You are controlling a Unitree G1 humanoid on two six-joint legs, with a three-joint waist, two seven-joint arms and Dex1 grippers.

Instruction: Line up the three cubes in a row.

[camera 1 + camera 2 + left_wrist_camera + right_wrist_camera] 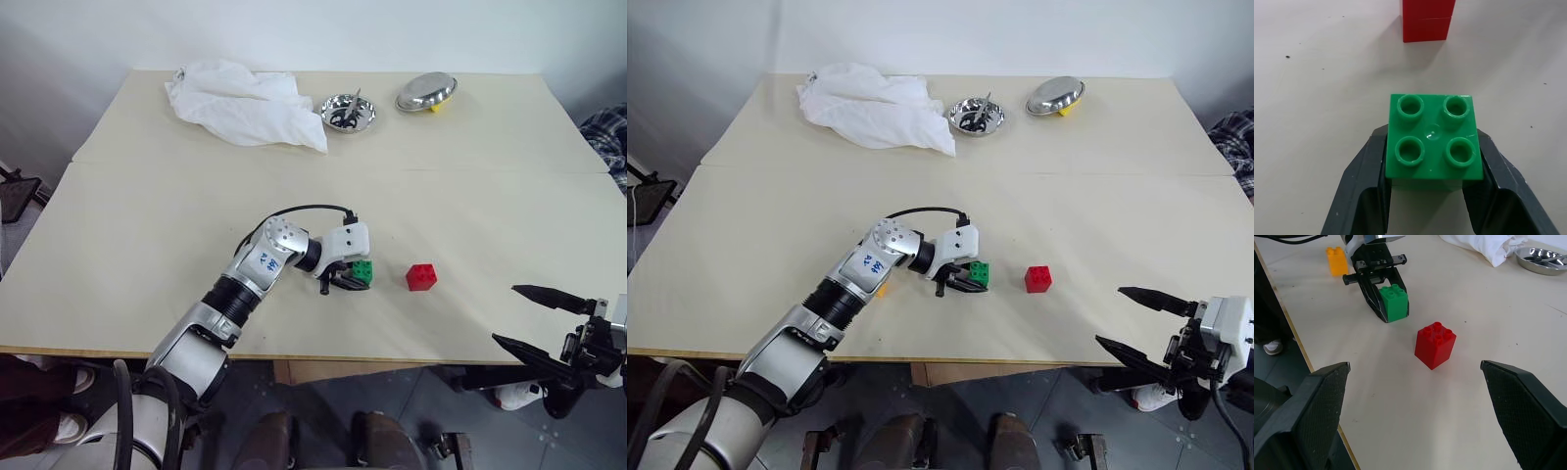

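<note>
Near the front edge of the table [118,294], my left gripper [351,281] is clamping the green cube [363,271], its fingers [1369,169] pressing the two sides. I am holding it beside the red cube [421,276], with a gap between them, so I am judging the row begun but not finished. The orange-yellow cube [1336,260] is sitting apart behind my left arm, not yet lined up; it is looking like the last piece to bring over. My right gripper [534,318] is hanging wide open and empty off the table's front right edge. All three cubes are showing studded tops, glossy plastic, standing upright.
</note>
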